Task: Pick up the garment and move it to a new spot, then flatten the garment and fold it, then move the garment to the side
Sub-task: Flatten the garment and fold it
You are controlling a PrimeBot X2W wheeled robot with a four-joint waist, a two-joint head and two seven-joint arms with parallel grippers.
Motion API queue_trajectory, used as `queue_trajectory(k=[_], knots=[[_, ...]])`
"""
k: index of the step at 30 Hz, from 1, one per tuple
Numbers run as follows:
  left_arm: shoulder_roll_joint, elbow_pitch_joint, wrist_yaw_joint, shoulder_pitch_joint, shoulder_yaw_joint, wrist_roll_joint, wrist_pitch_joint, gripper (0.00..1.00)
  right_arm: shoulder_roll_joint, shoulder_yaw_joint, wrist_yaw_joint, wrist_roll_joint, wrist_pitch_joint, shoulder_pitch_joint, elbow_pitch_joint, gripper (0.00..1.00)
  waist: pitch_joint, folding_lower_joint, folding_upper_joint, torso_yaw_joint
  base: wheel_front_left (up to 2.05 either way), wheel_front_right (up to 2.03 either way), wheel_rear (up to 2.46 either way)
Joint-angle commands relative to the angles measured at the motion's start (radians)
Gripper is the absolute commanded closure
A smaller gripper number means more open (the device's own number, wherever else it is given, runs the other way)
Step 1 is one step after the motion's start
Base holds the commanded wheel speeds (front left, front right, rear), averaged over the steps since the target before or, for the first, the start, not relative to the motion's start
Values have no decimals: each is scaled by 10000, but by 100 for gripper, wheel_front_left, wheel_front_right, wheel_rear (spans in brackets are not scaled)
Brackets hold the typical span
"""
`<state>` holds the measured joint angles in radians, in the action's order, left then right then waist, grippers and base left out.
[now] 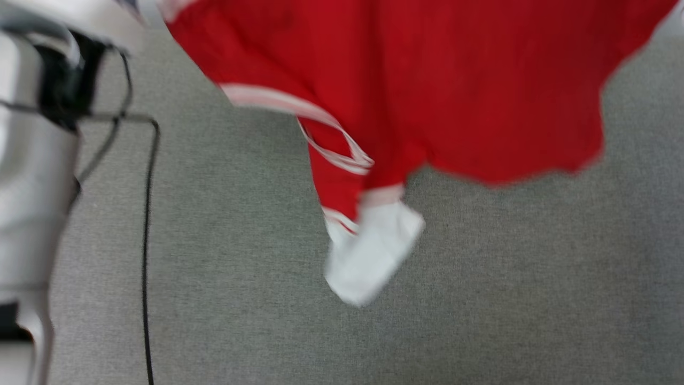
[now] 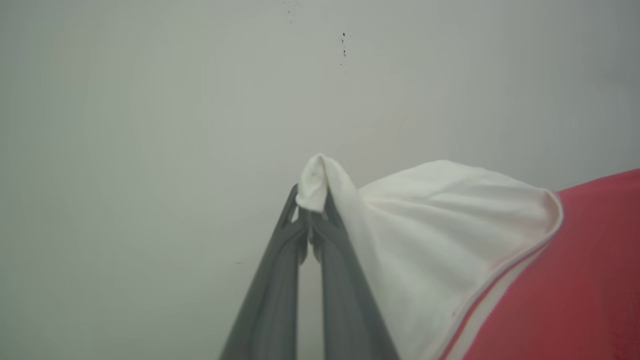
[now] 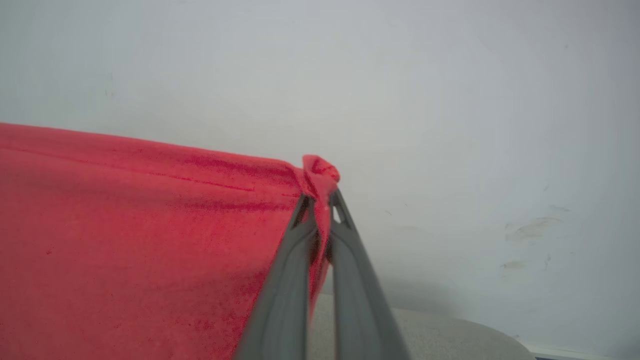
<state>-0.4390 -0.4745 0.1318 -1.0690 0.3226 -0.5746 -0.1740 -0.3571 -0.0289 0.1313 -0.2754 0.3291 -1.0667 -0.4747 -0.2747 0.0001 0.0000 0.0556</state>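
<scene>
The garment (image 1: 438, 91), a red jersey with striped trim, hangs in the air across the top of the head view, and a white sleeve end (image 1: 371, 251) dangles below it over the grey table. In the left wrist view my left gripper (image 2: 311, 207) is shut on the tip of a white sleeve of the garment (image 2: 440, 220). In the right wrist view my right gripper (image 3: 320, 202) is shut on a bunched red corner of the garment (image 3: 150, 225), which stretches away to the left. Both grippers point at a pale wall.
The grey fabric-covered table (image 1: 481, 299) lies under the hanging cloth. My pale left arm (image 1: 32, 176) rises along the left edge of the head view, with a black cable (image 1: 145, 240) running down beside it. A rounded edge of the table (image 3: 450, 335) shows below the right gripper.
</scene>
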Motion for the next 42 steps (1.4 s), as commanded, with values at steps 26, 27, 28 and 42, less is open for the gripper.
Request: queue_trajectory(k=[26, 27, 28, 42], knots=[[-412, -4538, -27, -4935, 470, -1965, -415, 100, 1001, 129, -16, 1394, -2523, -4981, -3618, 100, -3562, -1, 0, -323, 0, 0, 0], [-416, -4499, -27, -4734, 559, -2148, -444, 100, 1036, 74, -16, 1281, -2627, -4863, -3802, 100, -3544, -1, 0, -317, 0, 0, 0], [-388, -4428, -27, -4475, 677, -2373, -461, 100, 1071, -46, -16, 1215, -2728, -4719, -3991, 100, -3507, -1, 0, -312, 0, 0, 0], [-765, -2634, -24, 1239, 1718, -4490, -921, 100, 668, -2013, -13, -1574, -3697, -66, -4241, 100, -1531, -1, 0, -165, 0, 0, 0]])
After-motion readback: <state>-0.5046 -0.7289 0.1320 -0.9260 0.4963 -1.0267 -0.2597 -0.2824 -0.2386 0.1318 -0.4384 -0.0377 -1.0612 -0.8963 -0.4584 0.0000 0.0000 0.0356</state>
